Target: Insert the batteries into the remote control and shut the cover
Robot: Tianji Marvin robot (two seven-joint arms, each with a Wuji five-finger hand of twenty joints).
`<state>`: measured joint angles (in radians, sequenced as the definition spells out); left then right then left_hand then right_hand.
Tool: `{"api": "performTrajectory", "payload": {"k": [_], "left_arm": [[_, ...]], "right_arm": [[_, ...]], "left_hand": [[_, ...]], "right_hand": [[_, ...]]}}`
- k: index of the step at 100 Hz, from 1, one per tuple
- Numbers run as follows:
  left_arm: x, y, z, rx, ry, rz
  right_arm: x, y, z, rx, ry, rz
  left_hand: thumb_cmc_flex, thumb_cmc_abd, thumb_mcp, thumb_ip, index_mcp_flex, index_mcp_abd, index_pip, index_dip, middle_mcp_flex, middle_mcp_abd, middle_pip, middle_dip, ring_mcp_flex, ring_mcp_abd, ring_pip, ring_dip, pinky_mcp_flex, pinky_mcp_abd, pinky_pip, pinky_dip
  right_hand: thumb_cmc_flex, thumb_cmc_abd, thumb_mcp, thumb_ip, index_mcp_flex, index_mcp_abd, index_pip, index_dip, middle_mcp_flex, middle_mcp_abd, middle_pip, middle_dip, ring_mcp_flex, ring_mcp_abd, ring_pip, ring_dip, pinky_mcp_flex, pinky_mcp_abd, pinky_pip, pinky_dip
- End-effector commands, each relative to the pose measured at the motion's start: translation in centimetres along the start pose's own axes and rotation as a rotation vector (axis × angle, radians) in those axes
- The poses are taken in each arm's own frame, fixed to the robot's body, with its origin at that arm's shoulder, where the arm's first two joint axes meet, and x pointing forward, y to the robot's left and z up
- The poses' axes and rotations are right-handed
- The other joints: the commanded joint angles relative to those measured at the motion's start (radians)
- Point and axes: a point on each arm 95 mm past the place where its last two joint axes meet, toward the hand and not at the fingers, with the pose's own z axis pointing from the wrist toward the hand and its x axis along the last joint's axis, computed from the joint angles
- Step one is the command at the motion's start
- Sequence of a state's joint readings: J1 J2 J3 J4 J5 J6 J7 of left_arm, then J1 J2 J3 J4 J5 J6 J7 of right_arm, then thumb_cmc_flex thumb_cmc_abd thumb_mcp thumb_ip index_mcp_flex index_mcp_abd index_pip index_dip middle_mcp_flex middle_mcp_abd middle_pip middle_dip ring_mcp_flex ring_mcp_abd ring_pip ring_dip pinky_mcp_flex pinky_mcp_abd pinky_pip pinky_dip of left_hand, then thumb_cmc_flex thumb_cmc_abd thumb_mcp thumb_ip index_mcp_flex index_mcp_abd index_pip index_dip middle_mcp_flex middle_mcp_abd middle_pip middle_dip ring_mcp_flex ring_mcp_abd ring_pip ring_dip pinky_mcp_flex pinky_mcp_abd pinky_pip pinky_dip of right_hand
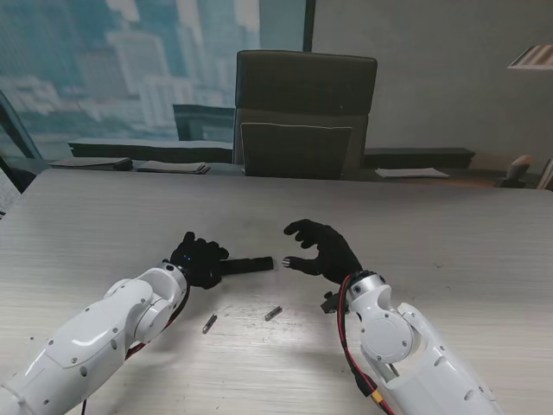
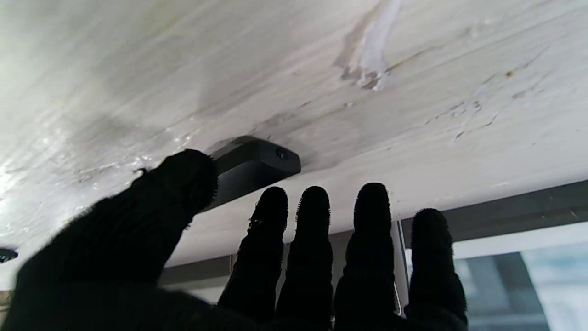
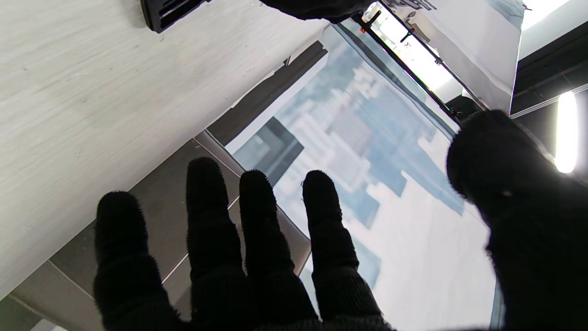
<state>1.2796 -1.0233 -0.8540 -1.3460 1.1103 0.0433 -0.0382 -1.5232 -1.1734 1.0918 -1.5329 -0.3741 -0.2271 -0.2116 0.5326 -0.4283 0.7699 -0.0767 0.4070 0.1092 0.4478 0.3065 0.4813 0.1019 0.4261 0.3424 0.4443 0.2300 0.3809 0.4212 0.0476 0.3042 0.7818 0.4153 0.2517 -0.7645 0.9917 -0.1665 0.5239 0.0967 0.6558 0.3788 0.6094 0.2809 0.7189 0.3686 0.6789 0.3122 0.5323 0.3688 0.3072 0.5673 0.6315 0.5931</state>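
1. Pale wood-grain table (image 1: 104, 225) fills the stand view, with a dark office chair (image 1: 304, 112) behind its far edge and a window onto city towers in the upper left of the frame.
2. The left hand (image 1: 197, 259), in a black glove, rests on one end of the black remote (image 1: 251, 264); in the left wrist view its thumb (image 2: 179, 184) lies against the remote's body (image 2: 252, 165) while the four fingers (image 2: 312, 230) stretch out straight, slightly apart, past it.
3. The right hand (image 1: 321, 251) hovers just right of the remote's free end, holding nothing, fingers (image 3: 257, 220) spread and thumb (image 3: 500, 161) held wide.
4. Two small batteries (image 1: 209, 323) (image 1: 273, 313) lie loose on the table, nearer the bottom of the frame than the remote, between the two white forearms.
5. Whether the remote's cover is on cannot be told.
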Motion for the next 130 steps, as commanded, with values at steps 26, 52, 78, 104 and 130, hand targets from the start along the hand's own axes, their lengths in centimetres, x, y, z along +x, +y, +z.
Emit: {"api": "performTrajectory", "payload": {"k": [26, 52, 78, 104, 130], "left_arm": [[1.0, 1.3, 0.7, 0.031, 0.013, -0.036], [1.3, 2.2, 1.1, 0.031, 0.01, -0.048], [1.3, 2.4, 1.0, 0.041, 0.001, -0.054], [1.3, 2.7, 0.9, 0.047, -0.011, -0.065], [1.5, 2.9, 0.7, 0.047, -0.017, -0.078]], "right_arm": [[0.0, -0.7, 0.0, 0.036, -0.002, 0.006], [0.0, -1.0, 0.0, 0.051, -0.005, 0.002], [0.0, -1.3, 0.1, 0.108, 0.006, -0.061], [-0.1, -2.1, -0.4, 0.223, 0.023, -0.22], [-0.3, -4.6, -0.8, 0.357, 0.049, -0.404]], "left_hand": [[-0.018, -0.013, 0.033, 0.02, -0.056, -0.054, -0.027, -0.017, -0.047, 0.022, -0.004, -0.011, -0.035, 0.0, -0.006, -0.009, -0.024, -0.005, -0.01, -0.02], [0.09, -0.037, 0.133, 0.03, 0.009, -0.14, 0.149, 0.069, 0.059, -0.031, 0.049, 0.016, 0.022, -0.008, 0.018, -0.009, -0.001, -0.003, 0.013, -0.009], [0.162, -0.032, 0.145, 0.032, 0.065, -0.211, 0.268, 0.129, 0.119, -0.051, 0.076, 0.03, 0.049, -0.012, 0.028, -0.009, 0.008, -0.002, 0.019, -0.006], [0.193, -0.042, 0.122, 0.001, 0.096, -0.24, 0.3, 0.136, 0.173, -0.059, 0.094, 0.038, 0.092, -0.014, 0.04, -0.003, 0.016, -0.003, 0.023, -0.004], [0.163, -0.057, 0.094, -0.018, 0.108, -0.219, 0.308, 0.121, 0.206, -0.073, 0.115, 0.048, 0.115, -0.012, 0.05, 0.005, 0.021, 0.001, 0.024, -0.003]], "right_hand": [[0.011, 0.013, -0.015, 0.016, -0.002, 0.005, -0.01, -0.01, 0.006, 0.007, -0.004, -0.003, -0.006, -0.002, 0.01, 0.013, 0.002, -0.011, -0.024, 0.019], [0.013, 0.012, -0.013, 0.015, 0.0, 0.005, -0.01, -0.01, 0.006, 0.008, -0.004, -0.003, -0.008, -0.002, 0.01, 0.012, 0.003, -0.012, -0.026, 0.021], [0.119, -0.035, 0.042, 0.031, 0.036, -0.005, 0.014, 0.002, 0.018, -0.005, 0.014, 0.004, 0.012, -0.015, 0.028, 0.018, 0.015, -0.019, -0.022, 0.025], [0.226, -0.079, 0.149, 0.034, 0.166, -0.053, 0.074, 0.045, 0.059, -0.019, 0.093, 0.045, 0.05, -0.036, 0.165, 0.062, 0.042, -0.045, 0.033, 0.03], [0.263, -0.1, 0.188, 0.029, 0.257, -0.087, 0.099, 0.085, 0.086, -0.032, 0.143, 0.074, 0.068, -0.049, 0.259, 0.071, 0.013, -0.063, 0.225, -0.075]]}}
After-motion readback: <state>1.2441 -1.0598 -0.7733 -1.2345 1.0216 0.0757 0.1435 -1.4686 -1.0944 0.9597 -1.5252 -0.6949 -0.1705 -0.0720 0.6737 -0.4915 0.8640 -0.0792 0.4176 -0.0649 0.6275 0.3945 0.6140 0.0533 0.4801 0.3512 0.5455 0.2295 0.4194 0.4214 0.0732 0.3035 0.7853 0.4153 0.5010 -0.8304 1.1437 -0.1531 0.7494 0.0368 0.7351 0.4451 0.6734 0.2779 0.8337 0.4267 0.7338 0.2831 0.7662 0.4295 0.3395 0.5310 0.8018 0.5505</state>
